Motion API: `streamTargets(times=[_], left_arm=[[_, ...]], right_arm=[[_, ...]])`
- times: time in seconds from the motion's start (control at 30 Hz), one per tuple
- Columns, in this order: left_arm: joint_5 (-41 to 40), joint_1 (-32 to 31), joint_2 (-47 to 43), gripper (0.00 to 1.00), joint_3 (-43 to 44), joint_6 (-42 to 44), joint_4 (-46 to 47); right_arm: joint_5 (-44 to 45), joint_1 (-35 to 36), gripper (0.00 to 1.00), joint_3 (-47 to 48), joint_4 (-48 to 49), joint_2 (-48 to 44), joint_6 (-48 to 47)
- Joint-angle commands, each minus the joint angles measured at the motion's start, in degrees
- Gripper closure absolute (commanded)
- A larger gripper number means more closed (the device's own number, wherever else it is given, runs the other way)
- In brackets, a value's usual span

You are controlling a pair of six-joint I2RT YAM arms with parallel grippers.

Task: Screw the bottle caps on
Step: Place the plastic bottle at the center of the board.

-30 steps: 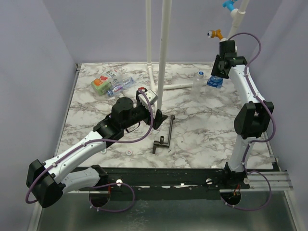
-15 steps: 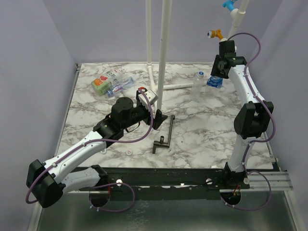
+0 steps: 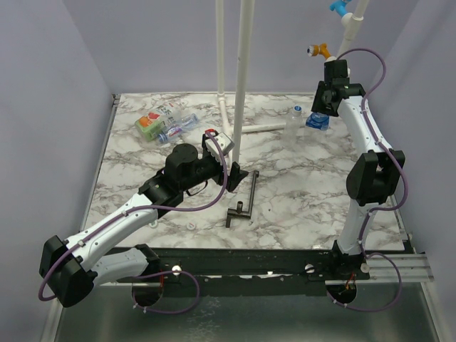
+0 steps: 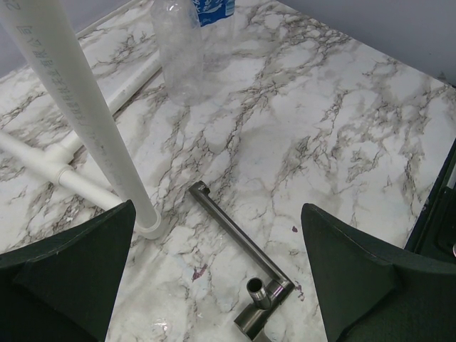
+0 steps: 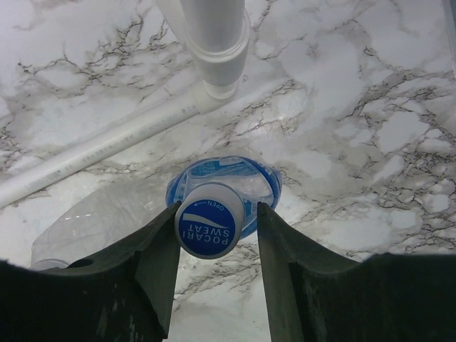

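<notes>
An upright bottle with a blue label [image 5: 251, 184] stands at the back right of the table, with a blue-topped cap [image 5: 209, 228] on its neck. My right gripper [image 5: 217, 211] straddles that cap from above. Its left finger touches the cap, and a narrow gap shows at the right finger. From above, the right gripper [image 3: 320, 114] covers this bottle [image 3: 318, 122]. A second clear bottle [image 3: 294, 120] stands just left of it. Two more bottles [image 3: 165, 125] lie at the back left. A small white cap [image 3: 192, 226] lies near the front. My left gripper [image 4: 217, 214] is wide open and holds nothing.
A dark grey L-shaped metal tool [image 4: 235, 231] lies under the left gripper, also visible mid-table [image 3: 244, 199]. Tall white pipes [image 3: 242, 71] rise from a white pipe base [image 5: 107, 146] on the marble table [image 3: 306, 185]. Purple walls close in three sides.
The right gripper's jaws have widened slightly around the cap. Neither arm has otherwise moved.
</notes>
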Motion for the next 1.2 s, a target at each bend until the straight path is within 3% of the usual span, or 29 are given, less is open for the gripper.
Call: streamTargets(times=[0.0, 1.17], left_arm=[[1.7, 0.4, 0.2, 0.01, -0.7, -0.4, 0.4], [1.6, 0.6, 0.3, 0.01, -0.8, -0.4, 0.4]], right_arm=[[0.4, 0.4, 0.50, 0.6, -0.1, -1.2, -0.4], [-1.6, 1.0, 0.48, 1.2, 1.3, -1.7, 0.0]])
